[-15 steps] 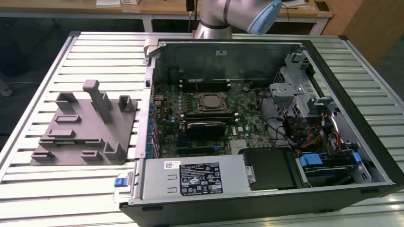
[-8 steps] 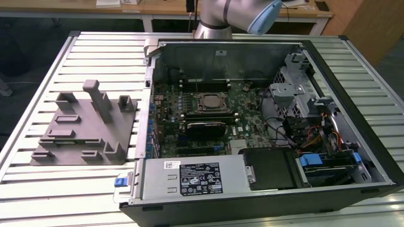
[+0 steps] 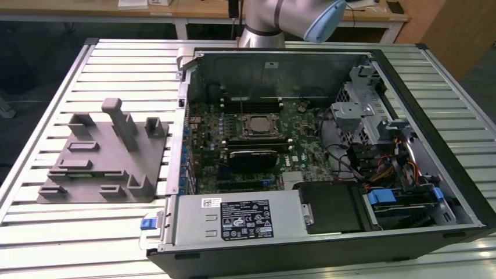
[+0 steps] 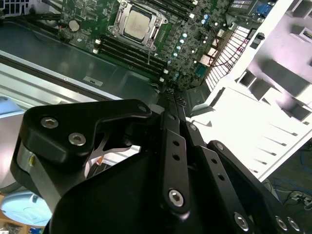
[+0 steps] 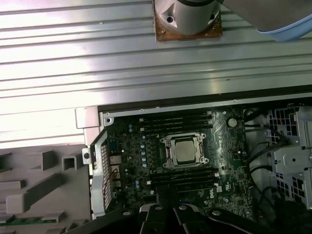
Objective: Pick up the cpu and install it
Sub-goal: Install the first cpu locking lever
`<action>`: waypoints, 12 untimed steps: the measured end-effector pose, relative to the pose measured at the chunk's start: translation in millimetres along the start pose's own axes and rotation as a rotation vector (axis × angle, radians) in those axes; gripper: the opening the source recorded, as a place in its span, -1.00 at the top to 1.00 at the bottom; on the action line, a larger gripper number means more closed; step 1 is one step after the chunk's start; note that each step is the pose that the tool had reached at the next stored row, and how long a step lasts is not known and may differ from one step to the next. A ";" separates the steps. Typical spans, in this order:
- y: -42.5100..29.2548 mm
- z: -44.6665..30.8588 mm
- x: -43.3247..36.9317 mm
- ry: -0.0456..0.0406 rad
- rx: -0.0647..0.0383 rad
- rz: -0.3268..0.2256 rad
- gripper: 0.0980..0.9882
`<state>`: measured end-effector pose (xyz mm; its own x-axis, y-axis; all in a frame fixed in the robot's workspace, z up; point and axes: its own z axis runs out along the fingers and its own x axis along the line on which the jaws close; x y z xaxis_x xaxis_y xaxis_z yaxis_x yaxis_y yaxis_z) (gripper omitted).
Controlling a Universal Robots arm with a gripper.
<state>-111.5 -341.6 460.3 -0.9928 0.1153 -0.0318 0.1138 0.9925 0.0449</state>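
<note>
The cpu (image 3: 256,125) is a small square chip with a pale metal top. It lies flat in the socket frame on the green motherboard (image 3: 298,131) inside the open computer case, and shows in both wrist views (image 4: 137,24) (image 5: 185,151). My black gripper (image 4: 170,95) hangs high above the motherboard, well away from the chip. Its fingers are pressed together with nothing between them. The arm (image 3: 280,23) rises behind the case's far side in the exterior view.
A grey plastic fixture (image 3: 104,154) with upright posts stands on the slatted metal table (image 3: 93,232) on the exterior view's left of the case. A silver box with a black label (image 3: 236,218), drive cages (image 3: 364,113) and cables (image 3: 387,168) crowd the case.
</note>
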 end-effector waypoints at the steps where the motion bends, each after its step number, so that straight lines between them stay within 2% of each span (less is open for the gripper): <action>1: 0.0 1.0 0.0 0.0000 0.000 0.000 0.98; 12: -0.4 9.7 0.3 0.0000 0.000 0.000 0.98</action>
<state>-111.5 -341.6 450.6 -0.9928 0.1152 -0.0318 0.1138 0.9925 0.0449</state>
